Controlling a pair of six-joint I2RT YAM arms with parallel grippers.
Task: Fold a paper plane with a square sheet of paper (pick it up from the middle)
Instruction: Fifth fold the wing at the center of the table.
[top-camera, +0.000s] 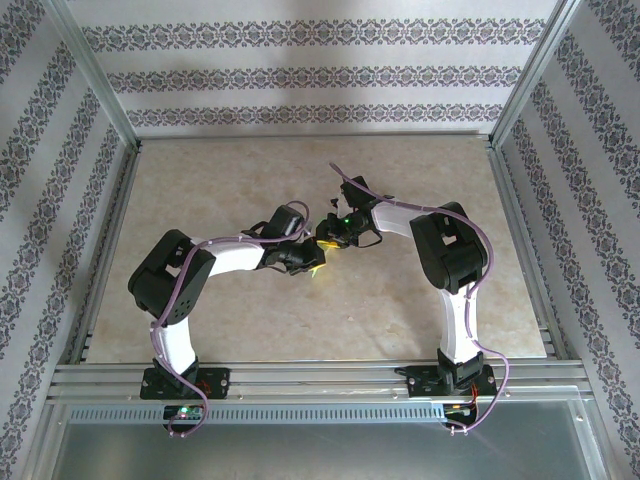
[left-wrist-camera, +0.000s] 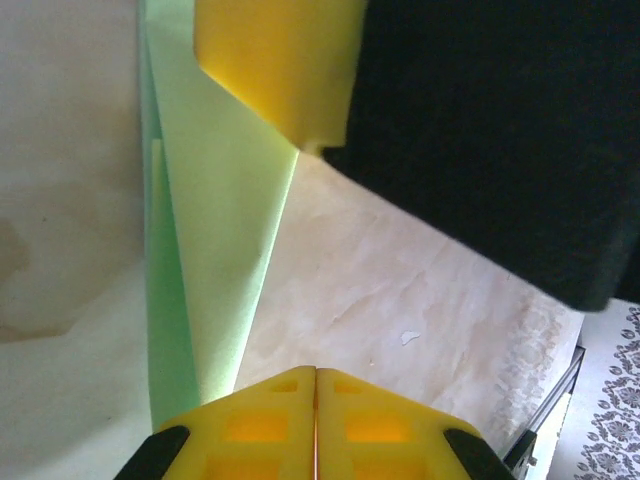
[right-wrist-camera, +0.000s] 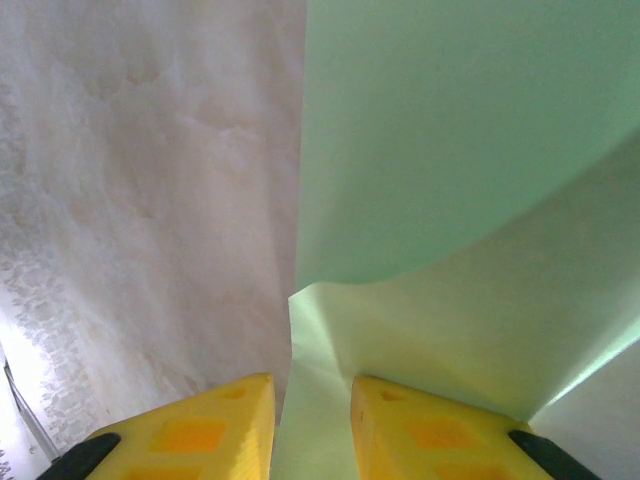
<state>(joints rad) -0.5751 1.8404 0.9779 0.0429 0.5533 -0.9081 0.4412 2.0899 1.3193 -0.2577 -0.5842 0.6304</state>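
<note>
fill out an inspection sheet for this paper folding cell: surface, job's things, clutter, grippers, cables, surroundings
surface: beige marbled table, flat and dry-looking
job's things: light green paper, already creased into overlapping layers, spanning between the two grippers
clutter: one small white fleck on the table, otherwise nothing seen
grippers: left gripper has its fingers shut together, with the paper beside them and its hold on it unclear; right gripper has its fingers apart, with paper running through the gap
cables: lilac cables loop along both arms, away from the paper
surroundings: patterned wallpaper walls; metal frame rails at the near edge
</note>
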